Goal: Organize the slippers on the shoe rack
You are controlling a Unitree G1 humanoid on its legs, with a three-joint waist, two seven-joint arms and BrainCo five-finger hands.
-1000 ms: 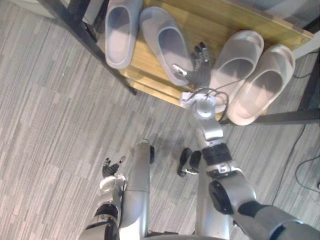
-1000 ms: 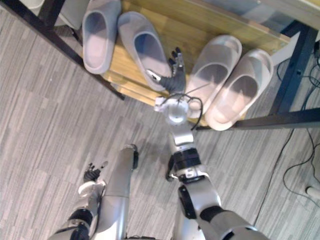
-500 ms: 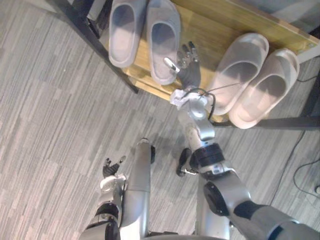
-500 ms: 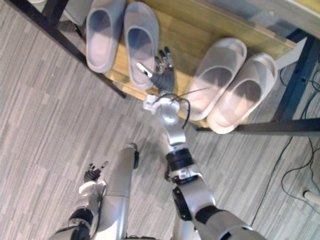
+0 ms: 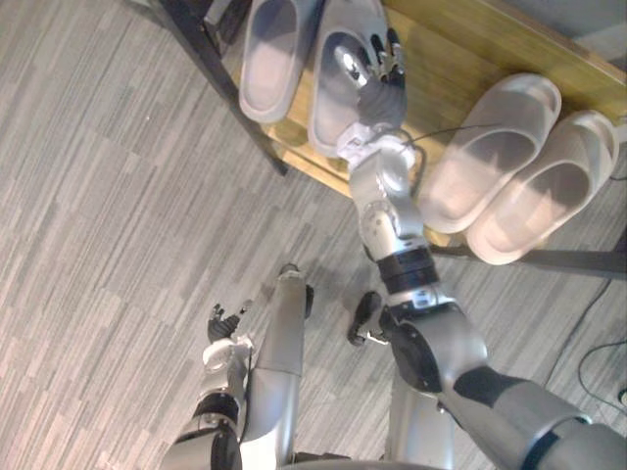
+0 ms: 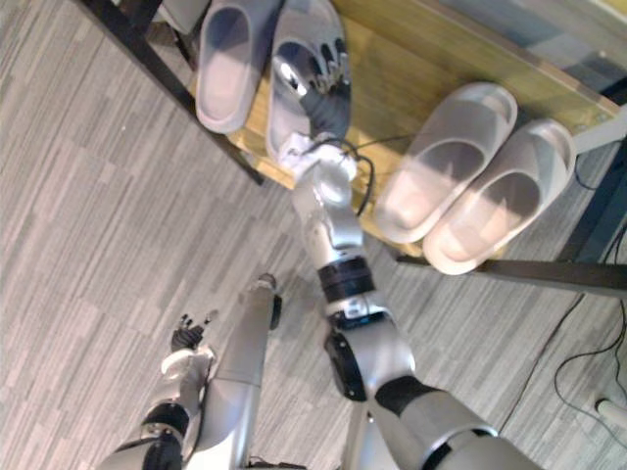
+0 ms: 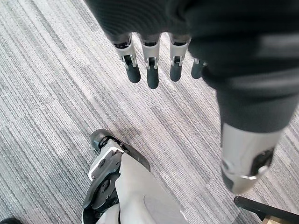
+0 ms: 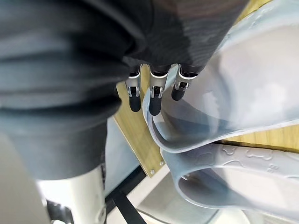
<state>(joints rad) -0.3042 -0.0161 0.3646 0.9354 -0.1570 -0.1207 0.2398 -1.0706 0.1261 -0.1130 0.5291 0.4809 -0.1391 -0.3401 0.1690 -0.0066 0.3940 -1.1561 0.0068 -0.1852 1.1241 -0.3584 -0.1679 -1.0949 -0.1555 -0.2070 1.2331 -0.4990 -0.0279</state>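
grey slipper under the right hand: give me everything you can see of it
The grey slipper is a pale, rubbery-looking moulded slide with a raised rim round its footbed. It lies sole down on the wooden shelf, close alongside the other grey slipper, one end at the shelf's near edge. The right hand rests on it, fingers straight at its rim.

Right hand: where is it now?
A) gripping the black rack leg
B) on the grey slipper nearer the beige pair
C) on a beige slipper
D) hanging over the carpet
B: the right hand lies with straight fingers on the grey moulded slipper that sits nearer the pair of beige slippers on the wooden shoe rack shelf.
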